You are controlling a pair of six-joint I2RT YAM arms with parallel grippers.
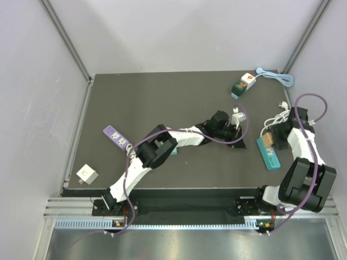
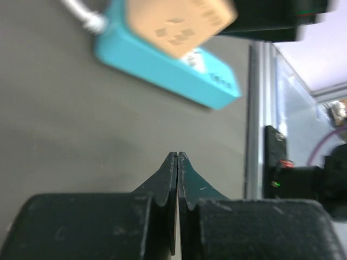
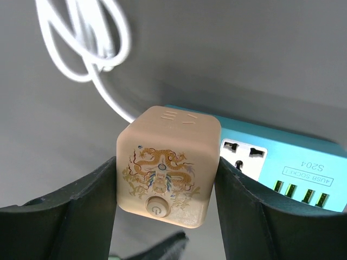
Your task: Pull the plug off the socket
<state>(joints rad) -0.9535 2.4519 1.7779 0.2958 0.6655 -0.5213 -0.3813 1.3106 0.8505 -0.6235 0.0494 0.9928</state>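
A tan cube plug point(image 3: 168, 165) with a gold dragon print and a round button sits between the fingers of my right gripper point(image 3: 165, 184), which is shut on its two sides. It is at the white-cable end of the teal socket strip point(image 3: 282, 157); I cannot tell whether its pins are still in the strip. From above, the plug point(image 1: 265, 141) and strip point(image 1: 270, 157) lie at the right edge of the table, with my right gripper point(image 1: 275, 138) on the plug. My left gripper point(image 2: 178, 155) is shut and empty, just left of the strip point(image 2: 168, 70) and low over the table.
A coiled white cable point(image 1: 274, 116) runs from the strip's far end. A green-and-white socket point(image 1: 242, 85) with a blue cable sits at the back right. A purple strip point(image 1: 116, 137) and a white adapter point(image 1: 87, 174) lie on the left.
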